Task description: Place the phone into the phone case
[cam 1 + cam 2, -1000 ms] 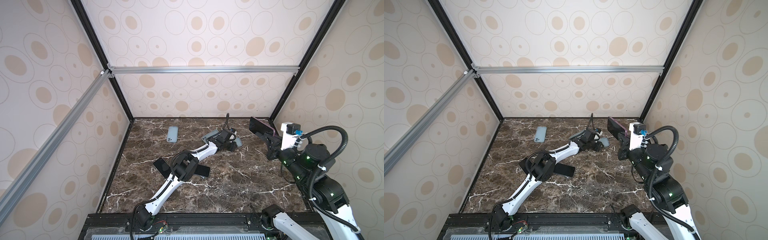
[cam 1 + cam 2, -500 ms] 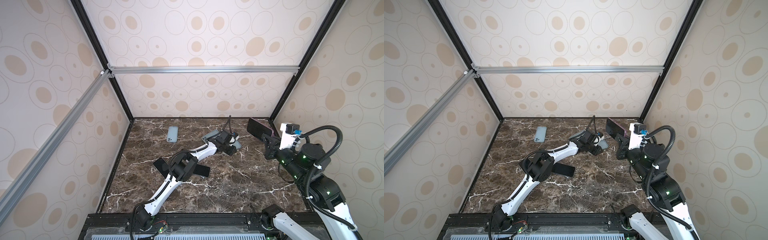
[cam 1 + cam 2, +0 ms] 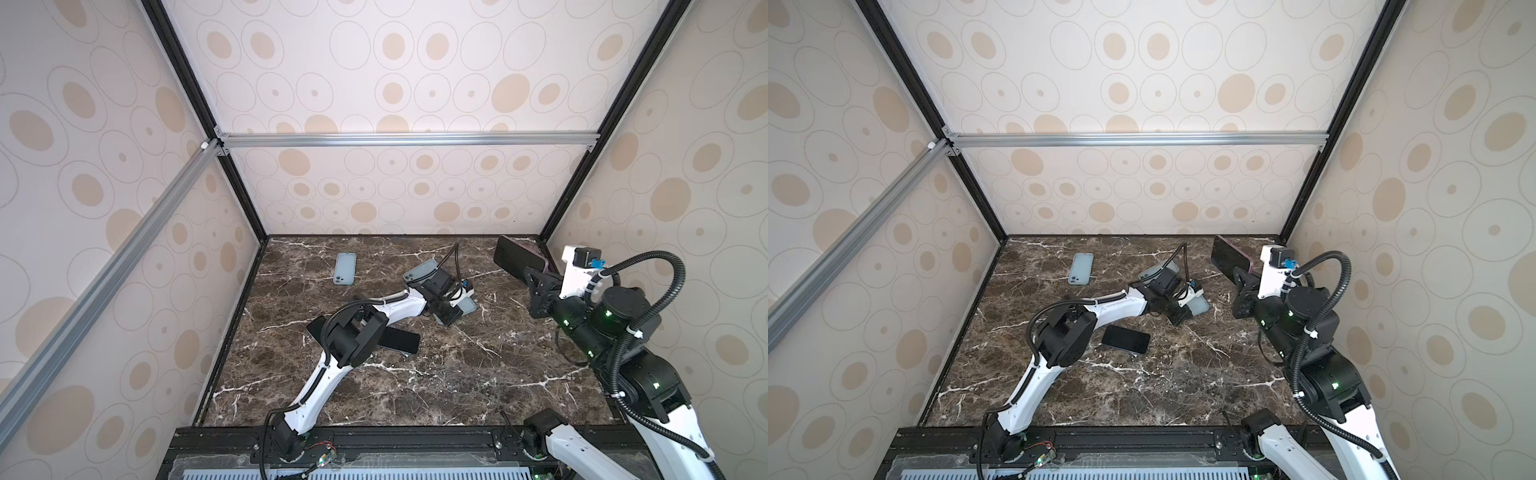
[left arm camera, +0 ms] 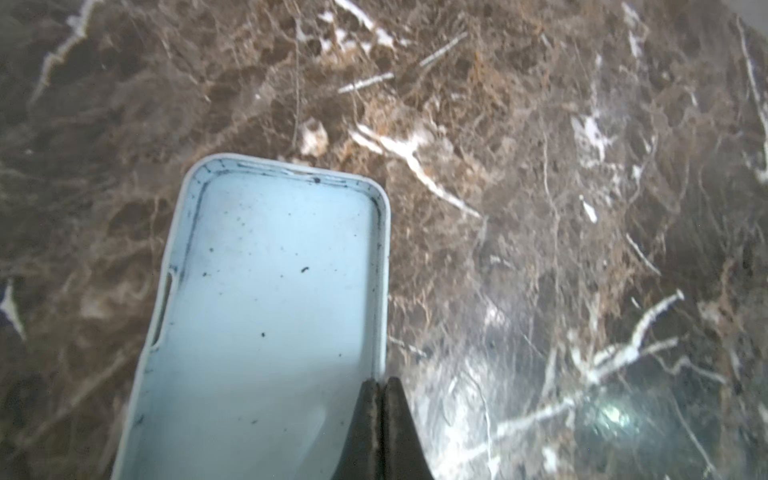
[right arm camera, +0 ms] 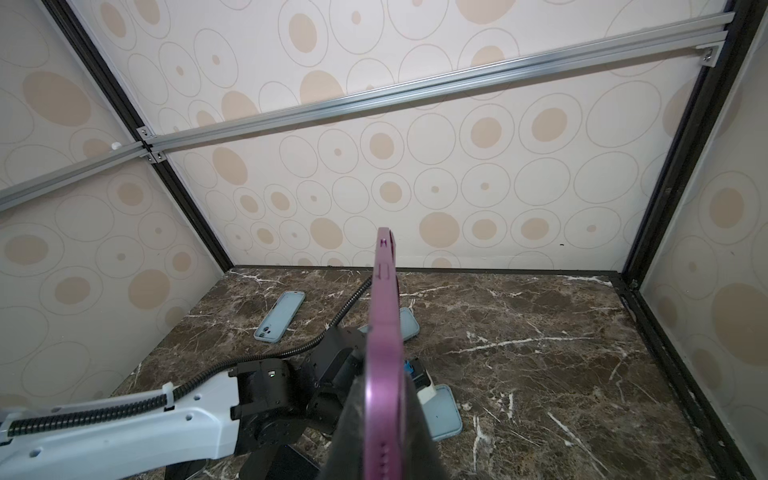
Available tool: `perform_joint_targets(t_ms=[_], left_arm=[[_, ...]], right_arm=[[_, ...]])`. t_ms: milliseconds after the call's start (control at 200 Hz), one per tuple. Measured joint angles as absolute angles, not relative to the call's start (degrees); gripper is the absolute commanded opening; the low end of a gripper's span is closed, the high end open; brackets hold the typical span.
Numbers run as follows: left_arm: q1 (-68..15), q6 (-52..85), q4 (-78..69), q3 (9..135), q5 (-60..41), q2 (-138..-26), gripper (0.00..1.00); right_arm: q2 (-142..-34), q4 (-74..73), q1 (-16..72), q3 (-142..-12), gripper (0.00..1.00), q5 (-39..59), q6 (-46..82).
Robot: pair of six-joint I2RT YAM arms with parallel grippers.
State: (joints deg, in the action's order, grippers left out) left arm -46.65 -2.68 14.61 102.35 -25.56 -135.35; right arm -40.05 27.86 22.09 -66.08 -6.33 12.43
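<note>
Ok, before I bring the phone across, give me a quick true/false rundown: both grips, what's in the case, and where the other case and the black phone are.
1. The right gripper holds the purple phone up off the table. True.
2. The left gripper hangs open above the case. False: it is shut on the side wall of the pale blue case.
3. That case has a phone in it. False: its inside is bare.
4. A second blue case lies free near the back of the table. True.
5. The black phone is gripped. False: it lies flat, untouched.
</note>
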Motion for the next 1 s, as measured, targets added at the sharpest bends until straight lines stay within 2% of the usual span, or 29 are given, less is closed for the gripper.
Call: perform_joint_targets(t_ms=[230,515,545,605,720,850,1000], left_arm=[[-46.72,-9.30,13.54,91.85,-28.53,-129.01,0.00],[-46.74,-20.78,15.81,88.16,-32.40,-126.54,0.00],[-46.74,-21.47,15.97,87.79,-32.51,-126.23,0.03],[-46.74,-22.28,15.97,86.98,-32.64,-125.64,0.18],[-46.76,-21.37,15.14,84.44,-32.86,-123.42,0.31],[-46.68,-17.17,12.05,80.42,-32.95,-117.91,0.38],[-45.39,-10.59,6.52,74.94,-32.75,-107.50,0.39]], right_arm=[[-39.62,27.90,22.09,-66.08,0.00,-6.81,12.40],[-39.88,28.21,22.09,-66.17,0.00,-6.90,12.75],[-40.10,28.42,22.09,-66.28,0.00,-6.72,12.88],[-40.88,29.43,22.09,-66.89,0.00,-6.33,13.28],[-43.83,32.45,22.09,-69.56,0.00,-6.02,14.41],[-47.07,35.79,22.09,-72.36,0.00,-5.72,15.99],[-49.67,39.72,22.11,-73.93,0.00,-4.71,17.98]])
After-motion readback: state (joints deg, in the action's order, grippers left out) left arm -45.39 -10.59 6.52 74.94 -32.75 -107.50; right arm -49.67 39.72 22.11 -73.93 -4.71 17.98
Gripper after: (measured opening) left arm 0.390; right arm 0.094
